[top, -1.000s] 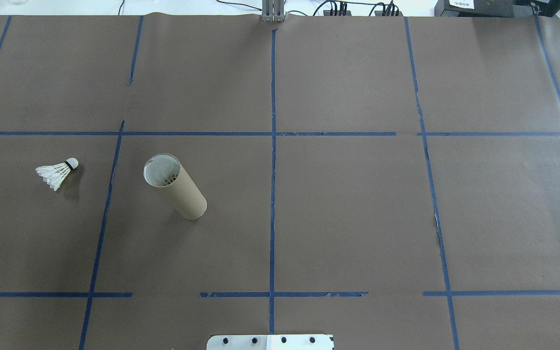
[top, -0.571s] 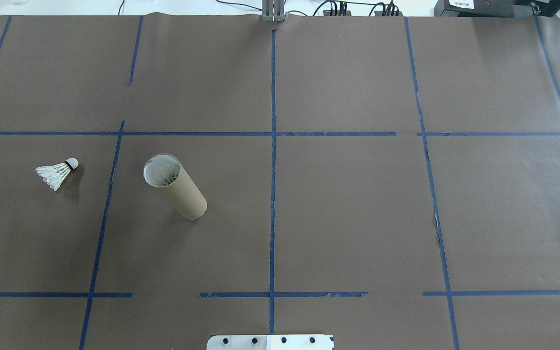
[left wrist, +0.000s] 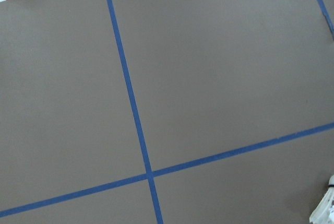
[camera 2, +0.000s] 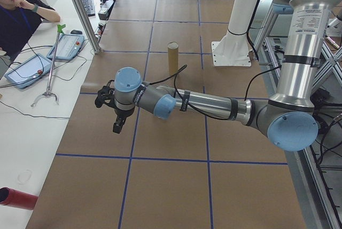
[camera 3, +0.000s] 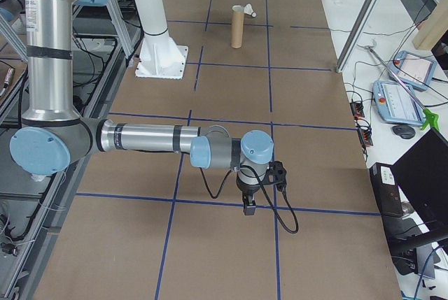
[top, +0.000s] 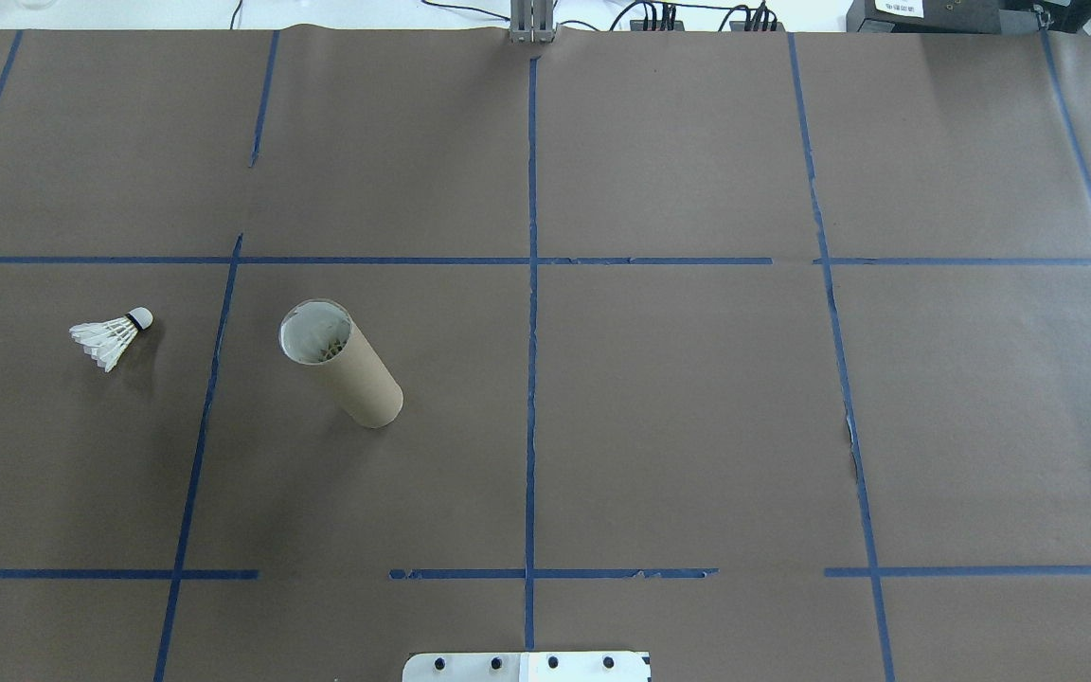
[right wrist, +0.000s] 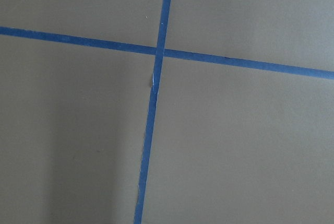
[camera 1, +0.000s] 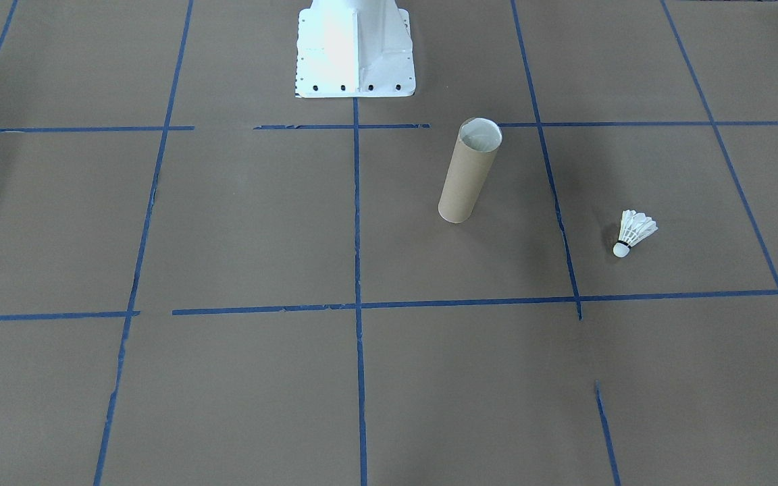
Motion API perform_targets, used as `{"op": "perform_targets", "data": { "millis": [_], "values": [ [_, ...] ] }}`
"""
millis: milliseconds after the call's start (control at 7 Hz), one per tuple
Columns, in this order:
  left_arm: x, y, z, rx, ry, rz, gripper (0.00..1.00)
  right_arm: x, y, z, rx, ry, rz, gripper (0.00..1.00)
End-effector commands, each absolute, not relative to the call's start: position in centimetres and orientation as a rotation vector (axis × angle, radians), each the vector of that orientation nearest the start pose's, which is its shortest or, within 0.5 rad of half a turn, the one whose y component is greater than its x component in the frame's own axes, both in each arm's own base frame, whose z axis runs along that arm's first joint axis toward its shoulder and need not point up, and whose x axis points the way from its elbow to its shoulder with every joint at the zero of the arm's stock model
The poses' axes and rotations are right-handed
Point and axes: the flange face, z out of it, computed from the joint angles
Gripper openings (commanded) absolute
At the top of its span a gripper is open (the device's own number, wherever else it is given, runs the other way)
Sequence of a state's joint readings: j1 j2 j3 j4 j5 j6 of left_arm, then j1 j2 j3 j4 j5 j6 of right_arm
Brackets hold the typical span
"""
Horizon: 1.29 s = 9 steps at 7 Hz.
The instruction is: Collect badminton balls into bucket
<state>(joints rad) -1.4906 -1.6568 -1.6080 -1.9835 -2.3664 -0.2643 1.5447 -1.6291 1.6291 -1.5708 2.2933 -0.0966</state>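
- Table (top: 697,398): covered in brown paper and divided into rectangles by blue tape lines (top: 531,313).
- Left arm (camera 2: 214,103): the near arm in the left-side view, stretched out low over the table toward the operators' side.
- Right arm (camera 3: 147,138): the near arm in the right-side view, likewise stretched out low over the paper.
- White metal base (camera 1: 354,47): bolted to the table at the robot's edge.
- Bucket (top: 342,364): a brown cardboard tube standing upright on the robot's left half of the table, its round mouth open upward and its inside whitish.
- Left gripper (camera 2: 117,125): pointing down above the paper; it appears only in a side view, so how far its fingers are parted cannot be told.
- Right gripper (camera 3: 248,205): pointing down near a tape crossing; seen only from the side, so its opening cannot be told.
- Shuttlecock (top: 112,335): lying on its side on the paper, well apart from the bucket and further to the robot's left, across a tape line; cork tip slanting toward the robot's right and the far edge.
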Motion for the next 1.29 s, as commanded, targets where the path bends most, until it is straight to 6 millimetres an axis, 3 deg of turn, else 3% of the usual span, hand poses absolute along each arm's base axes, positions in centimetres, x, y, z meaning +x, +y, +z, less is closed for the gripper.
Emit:
{"op": "perform_targets", "data": {
  "millis": [0, 429, 857, 1143],
  "values": [
    [2.1, -52.3, 56.3, 0.313, 0.95, -0.145, 1.0, 5.5, -46.9, 66.1, 0.026, -0.722, -0.117, 1.0],
    [6.7, -46.3, 58.4, 0.279, 1.144, -0.41, 1.0, 5.5, -46.9, 66.1, 0.026, -0.722, -0.117, 1.0],
    [16.1, -44.4, 58.0, 0.192, 1.271, -0.678, 1.0, 5.5, -46.9, 66.1, 0.026, -0.722, -0.117, 1.0],
    [19.6, -42.8, 59.0, 0.042, 1.318, -0.827, 1.0, 5.5, -46.9, 66.1, 0.026, -0.722, -0.117, 1.0]
  ]
}}
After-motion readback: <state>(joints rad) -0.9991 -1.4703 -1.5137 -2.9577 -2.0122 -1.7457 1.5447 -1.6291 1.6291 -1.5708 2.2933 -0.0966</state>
